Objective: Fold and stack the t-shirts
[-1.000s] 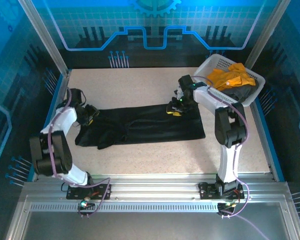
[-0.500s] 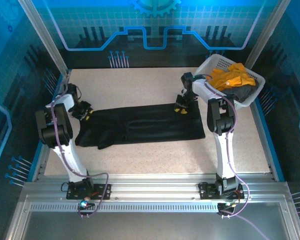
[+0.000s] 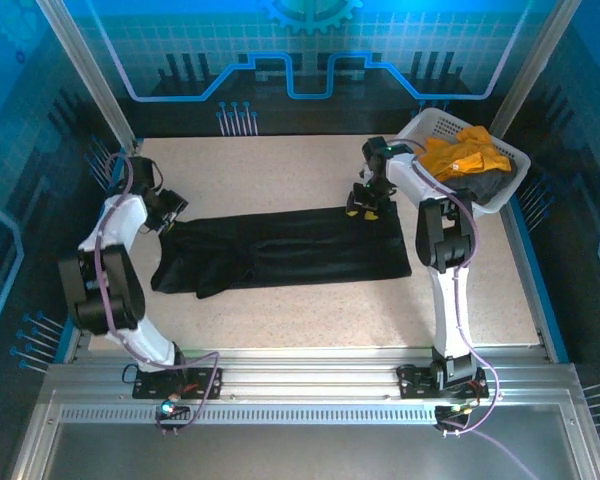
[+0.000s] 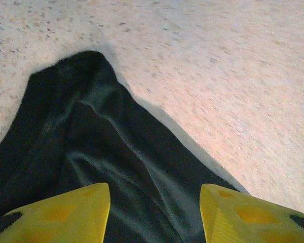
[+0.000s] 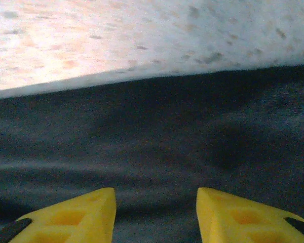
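Top external — high, from near side, looking down on whole table (image 3: 280, 170). Wrist views — close, angled down at black t-shirt (image 3: 290, 250) edges, shared with overhead.

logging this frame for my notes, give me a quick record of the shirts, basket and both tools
black shirt: lying in a long band on the table
orange shirt: in the basket, on top
grey shirt: in the basket, under the orange shirt
basket: far right corner of the table
left tool: open, at the black shirt's left end
right tool: open, at its far right corner
stack: not started
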Controlling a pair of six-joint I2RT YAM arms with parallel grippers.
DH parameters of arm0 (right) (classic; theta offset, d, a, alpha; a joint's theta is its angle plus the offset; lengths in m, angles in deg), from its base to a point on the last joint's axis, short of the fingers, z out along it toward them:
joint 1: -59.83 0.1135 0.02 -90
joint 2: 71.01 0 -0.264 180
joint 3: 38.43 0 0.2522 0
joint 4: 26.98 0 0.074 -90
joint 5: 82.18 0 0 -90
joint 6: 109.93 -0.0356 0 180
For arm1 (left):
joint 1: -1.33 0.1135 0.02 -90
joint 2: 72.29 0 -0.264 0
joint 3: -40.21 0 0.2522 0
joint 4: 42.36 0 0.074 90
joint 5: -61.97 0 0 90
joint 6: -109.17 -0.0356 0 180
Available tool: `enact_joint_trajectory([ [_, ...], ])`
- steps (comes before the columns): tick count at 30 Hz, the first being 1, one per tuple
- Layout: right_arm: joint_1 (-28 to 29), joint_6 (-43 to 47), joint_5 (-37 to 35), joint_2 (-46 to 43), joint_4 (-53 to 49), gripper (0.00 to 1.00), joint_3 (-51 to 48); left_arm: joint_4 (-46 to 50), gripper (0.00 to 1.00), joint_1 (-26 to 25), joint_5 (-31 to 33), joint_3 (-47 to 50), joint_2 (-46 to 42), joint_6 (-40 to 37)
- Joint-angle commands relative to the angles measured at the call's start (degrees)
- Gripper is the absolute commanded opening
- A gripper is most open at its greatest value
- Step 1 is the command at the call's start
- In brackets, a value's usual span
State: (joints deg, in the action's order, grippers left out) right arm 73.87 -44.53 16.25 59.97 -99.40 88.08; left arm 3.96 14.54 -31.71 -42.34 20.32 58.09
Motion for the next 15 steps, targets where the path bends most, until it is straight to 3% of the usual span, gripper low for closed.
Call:
enact_joint_trajectory([
  [1,1.9,3.3,5.5,-5.9,3.1,0.5,-3.2,3.0,0.49,-1.0,-0.5,7.8,-3.3,1.4],
  [4,2.0,2.5,11.6,-6.1,5.0,0.51,-7.0,0.9,0.47,-1.1,-2.3,12.6,-4.5,1.0],
  [9,2.2,1.9,12.1,-6.4,7.1,0.51,-10.7,-4.8,0.44,-1.0,-5.5,13.4,-1.6,-1.2],
  [15,1.9,1.7,12.2,-5.9,6.6,0.51,-9.4,-0.9,0.42,-0.7,1.1,10.9,2.5,-4.2],
])
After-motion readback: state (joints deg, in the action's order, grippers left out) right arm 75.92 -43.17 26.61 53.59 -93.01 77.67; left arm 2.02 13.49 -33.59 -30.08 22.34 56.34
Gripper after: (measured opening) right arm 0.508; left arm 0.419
